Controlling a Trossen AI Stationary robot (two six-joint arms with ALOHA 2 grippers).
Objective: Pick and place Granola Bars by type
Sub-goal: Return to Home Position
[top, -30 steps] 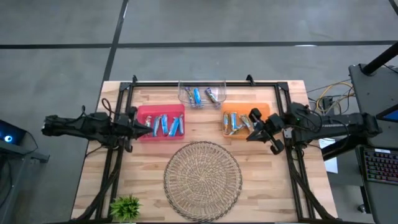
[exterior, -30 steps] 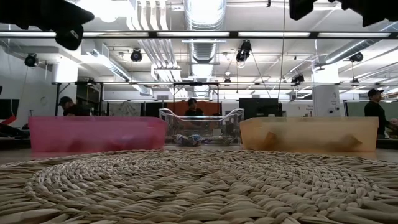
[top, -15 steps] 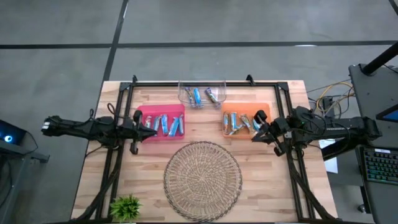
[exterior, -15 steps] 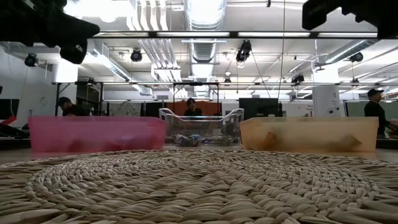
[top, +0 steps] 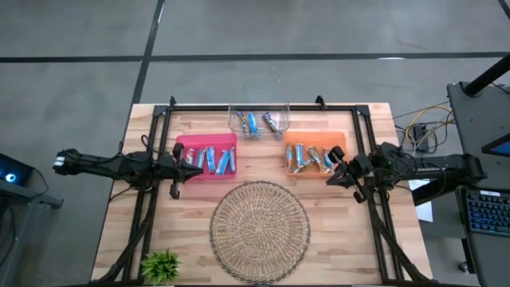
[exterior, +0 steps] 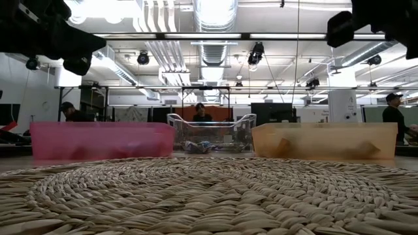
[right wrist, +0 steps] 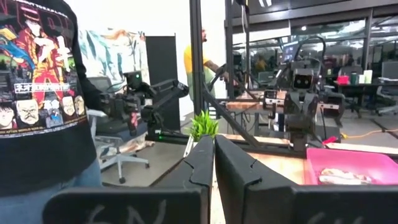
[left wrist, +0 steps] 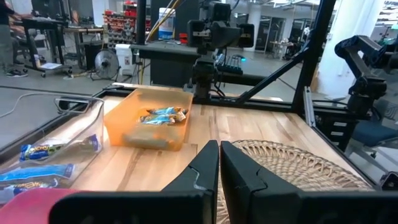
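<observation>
Withdrawing is shown on the right side only. The right end effector (top: 335, 172), which hung over the orange bin (top: 288, 139) a second ago, has been drawn back toward the right edge of the surface (top: 335, 239) and is now just beside that bin's outer corner. The left end effector (top: 190, 165) has only sunk slightly, so that from above its tip is still seen over the left part of the pink bin. In the low view both arms are held high, well above the bins.

In each wrist view the two dark fingers are pressed together, and nothing is carried between them.

Every bar that can be seen lies inside a bin. One group of bars (top: 213, 159) is in the pink bin on the left, another in the clear bin (top: 235, 119) at the rear middle, and a third in the orange bin on the right. None is seen on the woven mat (top: 259, 227) or on the bare wood. From above the wrappers look mostly blue, so whether each type is in its proper bin cannot be confirmed.

The sorting is judged to be finished, with only the retreat to rest left.
</observation>
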